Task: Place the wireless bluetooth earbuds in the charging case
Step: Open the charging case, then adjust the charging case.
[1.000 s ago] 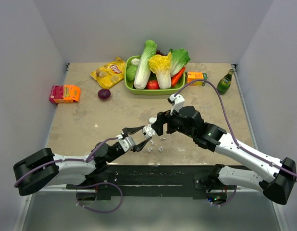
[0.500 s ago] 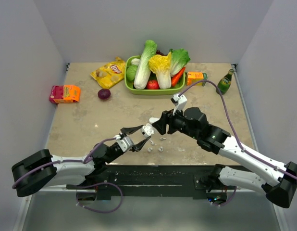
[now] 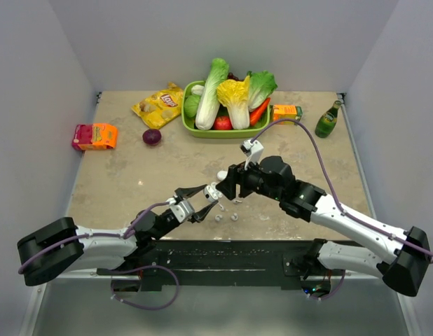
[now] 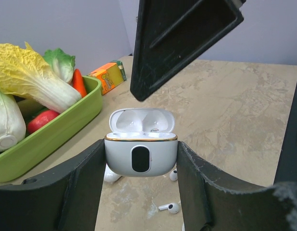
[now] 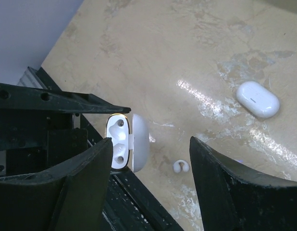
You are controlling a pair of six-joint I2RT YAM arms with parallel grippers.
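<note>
My left gripper (image 3: 204,199) is shut on a white charging case (image 3: 213,190) and holds it above the table with its lid open. In the left wrist view the case (image 4: 141,156) sits between the fingers, and both its wells look empty. My right gripper (image 3: 228,183) is open and empty, right over the case (image 5: 127,142). Tiny white earbuds lie on the table below: two (image 3: 218,218) (image 3: 234,217) side by side and two (image 3: 237,201) farther back. Three also show in the left wrist view (image 4: 168,208) (image 4: 174,174), and one in the right wrist view (image 5: 180,166).
A second, closed white case (image 5: 257,99) lies on the table just behind the grippers (image 3: 222,174). At the back stand a green basket (image 3: 190,126) of vegetables, a chips bag (image 3: 159,106), a purple onion (image 3: 152,136), a juice box (image 3: 286,112) and a green bottle (image 3: 327,120). A snack box (image 3: 94,136) lies at the left.
My right gripper has shifted slightly left and closer over the open case. My left gripper keeps hold of the case and has barely moved.
</note>
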